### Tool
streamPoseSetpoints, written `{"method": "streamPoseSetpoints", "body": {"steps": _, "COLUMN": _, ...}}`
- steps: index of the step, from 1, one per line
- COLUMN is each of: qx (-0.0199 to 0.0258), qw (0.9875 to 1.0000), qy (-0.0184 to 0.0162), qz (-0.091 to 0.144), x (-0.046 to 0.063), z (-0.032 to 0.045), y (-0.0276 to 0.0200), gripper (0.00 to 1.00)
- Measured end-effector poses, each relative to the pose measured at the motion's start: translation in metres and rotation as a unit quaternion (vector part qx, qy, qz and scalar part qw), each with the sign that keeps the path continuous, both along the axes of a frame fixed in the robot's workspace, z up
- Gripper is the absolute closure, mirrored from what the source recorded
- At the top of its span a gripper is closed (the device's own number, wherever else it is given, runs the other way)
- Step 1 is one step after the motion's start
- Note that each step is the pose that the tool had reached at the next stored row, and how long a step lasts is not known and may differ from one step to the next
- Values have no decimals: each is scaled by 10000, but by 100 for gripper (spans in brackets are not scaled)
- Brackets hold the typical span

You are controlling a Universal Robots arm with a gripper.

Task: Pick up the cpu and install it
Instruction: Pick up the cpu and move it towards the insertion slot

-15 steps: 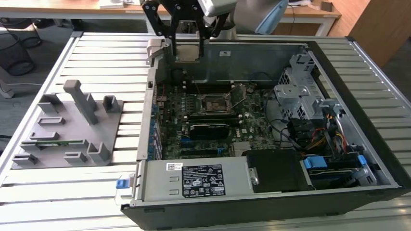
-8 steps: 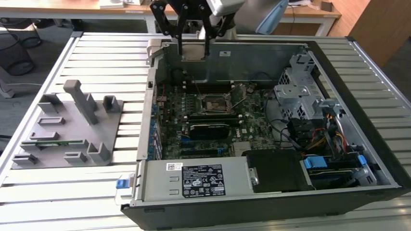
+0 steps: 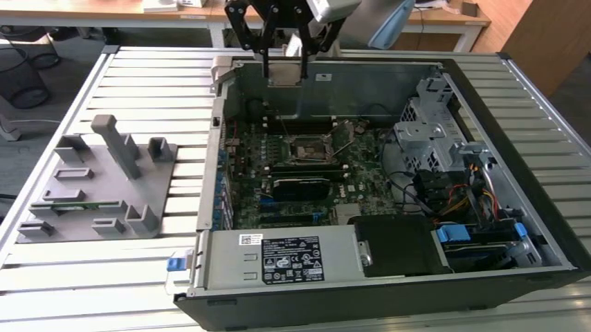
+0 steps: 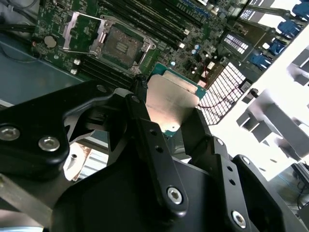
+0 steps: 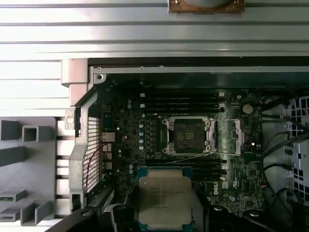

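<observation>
One black two-fingered gripper (image 3: pixel 284 68) hangs above the far wall of the open dark computer case (image 3: pixel 369 308). Its fingers (image 4: pixel 145 125) are clenched on opposite edges of the cpu (image 4: pixel 169 96), a small flat square chip with a shiny silver top. The chip is in the air, clear of the green motherboard (image 5: pixel 130 145). The square black-framed socket (image 5: pixel 188 136) sits bare nearby, with its metal retaining frame (image 5: pixel 237 137) flipped open beside it. On the exterior view's left, a grey plastic fixture block (image 3: pixel 93 180) rests on the slatted metal table (image 3: pixel 157 83).
</observation>
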State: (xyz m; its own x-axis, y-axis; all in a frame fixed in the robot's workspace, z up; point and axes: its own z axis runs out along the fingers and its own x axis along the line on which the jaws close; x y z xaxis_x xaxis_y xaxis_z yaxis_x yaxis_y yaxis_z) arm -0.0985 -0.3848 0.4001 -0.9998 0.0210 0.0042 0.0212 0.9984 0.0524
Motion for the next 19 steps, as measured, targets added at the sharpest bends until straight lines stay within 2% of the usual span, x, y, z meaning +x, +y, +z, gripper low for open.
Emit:
{"method": "streamPoseSetpoints", "body": {"steps": 13, "qx": 5, "qw": 10000, "qy": 0, "qz": 0, "x": 281, "z": -15, "y": 2, "gripper": 47}}
{"method": "streamPoseSetpoints", "body": {"steps": 19, "qx": 5, "qw": 10000, "qy": 0, "qz": 0, "x": 376, "z": -17, "y": 2, "gripper": 47}}
